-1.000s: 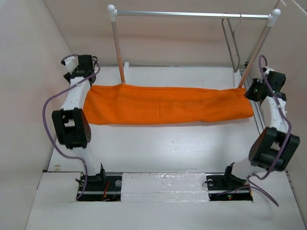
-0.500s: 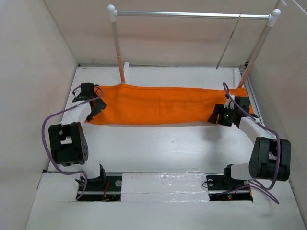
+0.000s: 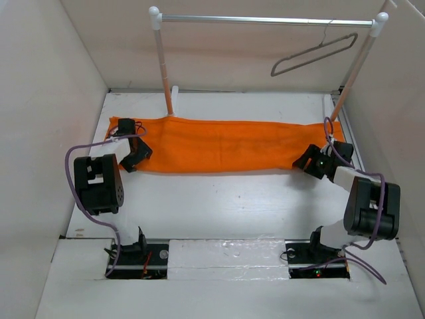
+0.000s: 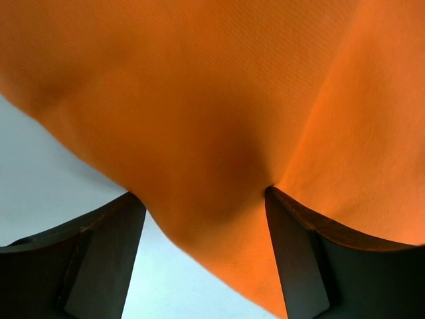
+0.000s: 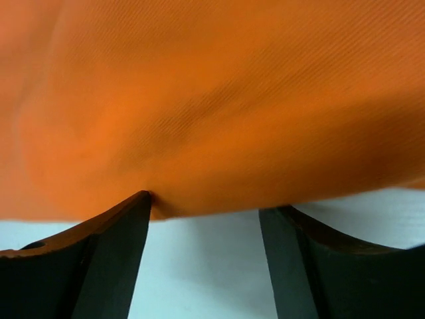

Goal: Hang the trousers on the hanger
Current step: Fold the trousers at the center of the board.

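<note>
1. Trousers [image 3: 226,145] lie flat on the white worktop [image 3: 226,206] as a long orange strip. It runs side to side just in front of the rail's posts.
2. Far left: left fingers [image 3: 137,153] sit low over the trousers' left end, at the near edge of the cloth.
3. Left wrist view: left fingers [image 4: 295,266] are spread wide. A bulge of cloth edge lies in the gap and brushes both inner faces. It is not pinched, so nothing is held.
4. Right side: right fingers [image 3: 309,159] sit low at the trousers' near edge, close to the right end.
5. Right wrist view: right fingers [image 5: 106,259] are wide apart. The cloth edge runs just past the tips and touches one of them, and bare worktop shows in the gap. Nothing is held.
6. Upper right: hanger [image 3: 313,54] hangs by its hook from the silver rail [image 3: 265,20] near the right post. It is tilted, well apart from the trousers, and neither arm touches it.
</note>
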`<state>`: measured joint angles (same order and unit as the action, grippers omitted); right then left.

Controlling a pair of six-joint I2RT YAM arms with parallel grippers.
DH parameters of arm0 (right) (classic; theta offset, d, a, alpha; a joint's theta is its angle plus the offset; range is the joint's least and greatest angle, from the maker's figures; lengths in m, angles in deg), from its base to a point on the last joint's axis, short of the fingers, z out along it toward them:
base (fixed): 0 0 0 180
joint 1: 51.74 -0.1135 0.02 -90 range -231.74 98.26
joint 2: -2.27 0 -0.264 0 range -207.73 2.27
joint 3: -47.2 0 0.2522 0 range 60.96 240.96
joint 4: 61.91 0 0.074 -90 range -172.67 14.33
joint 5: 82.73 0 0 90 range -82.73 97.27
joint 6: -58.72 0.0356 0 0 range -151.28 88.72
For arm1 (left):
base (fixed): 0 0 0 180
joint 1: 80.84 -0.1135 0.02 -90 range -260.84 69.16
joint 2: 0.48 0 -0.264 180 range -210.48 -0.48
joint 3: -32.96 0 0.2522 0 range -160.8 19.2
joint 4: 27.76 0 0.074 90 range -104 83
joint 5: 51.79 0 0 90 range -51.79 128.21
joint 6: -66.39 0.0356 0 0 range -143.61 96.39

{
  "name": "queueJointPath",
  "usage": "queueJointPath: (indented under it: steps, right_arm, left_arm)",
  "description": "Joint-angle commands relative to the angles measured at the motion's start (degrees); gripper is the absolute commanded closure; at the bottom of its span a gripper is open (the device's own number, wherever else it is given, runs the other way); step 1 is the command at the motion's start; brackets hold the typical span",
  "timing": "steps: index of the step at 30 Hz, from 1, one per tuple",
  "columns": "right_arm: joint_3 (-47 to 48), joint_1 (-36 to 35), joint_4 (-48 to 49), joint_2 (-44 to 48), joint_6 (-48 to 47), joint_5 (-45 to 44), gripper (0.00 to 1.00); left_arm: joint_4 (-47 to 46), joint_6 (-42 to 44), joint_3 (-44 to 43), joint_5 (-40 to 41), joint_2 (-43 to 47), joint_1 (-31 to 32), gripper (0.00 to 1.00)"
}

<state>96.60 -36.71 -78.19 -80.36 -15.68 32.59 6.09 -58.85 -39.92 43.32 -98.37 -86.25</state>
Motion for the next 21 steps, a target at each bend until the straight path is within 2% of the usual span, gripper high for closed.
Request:
queueJointPath:
  steps: [1,2,4,5,6,7,8,13,17,21]
  right_arm:
    - [-1.27,0.62,14.46,-2.62,5.67,2.36,0.29]
    - [-1.36,0.62,15.61,-2.97,6.46,2.36,0.32]
    - [-1.19,0.62,16.76,-3.76,7.34,1.84,0.51]
    - [-1.1,0.62,16.68,-3.85,7.26,1.49,0.62]
    - [-0.92,0.62,15.72,-3.85,6.65,1.4,0.79]
    - [-0.92,0.62,14.93,-3.51,6.12,0.96,0.83]
    - [-0.83,0.62,14.57,-3.24,5.51,0.61,0.89]
    - [0.04,1.23,9.91,-2.1,0.93,-0.45,0.97]
    - [2.93,1.76,5.87,-2.27,-2.49,-1.85,0.99]
    - [3.91,2.37,2.97,-2.8,-5.65,-2.12,1.0]
  left_arm:
    - [-0.67,-1.75,-2.4,4.65,-3.97,-0.13,0.34]
    - [-1.28,-2.45,-2.59,5.0,-4.24,-0.13,0.38]
    - [-1.81,-3.42,-2.85,6.49,-4.42,-0.13,0.45]
    - [-2.51,-3.6,-2.94,7.02,-4.33,-0.13,0.7]
    - [-2.61,-3.95,-3.11,7.72,-4.16,-0.13,0.87]
    - [-2.52,-4.13,-3.98,8.16,-4.15,-0.13,0.99]
    - [-1.65,-4.3,-4.69,8.86,-4.24,-0.13,1.0]
    - [-0.76,-4.31,-7.33,11.33,-2.23,-0.13,1.0]
    - [-1.9,-3.95,-8.39,13.7,-1.95,-0.13,1.0]
    - [0.64,-5.62,-9.97,15.64,-5.64,-0.13,1.0]
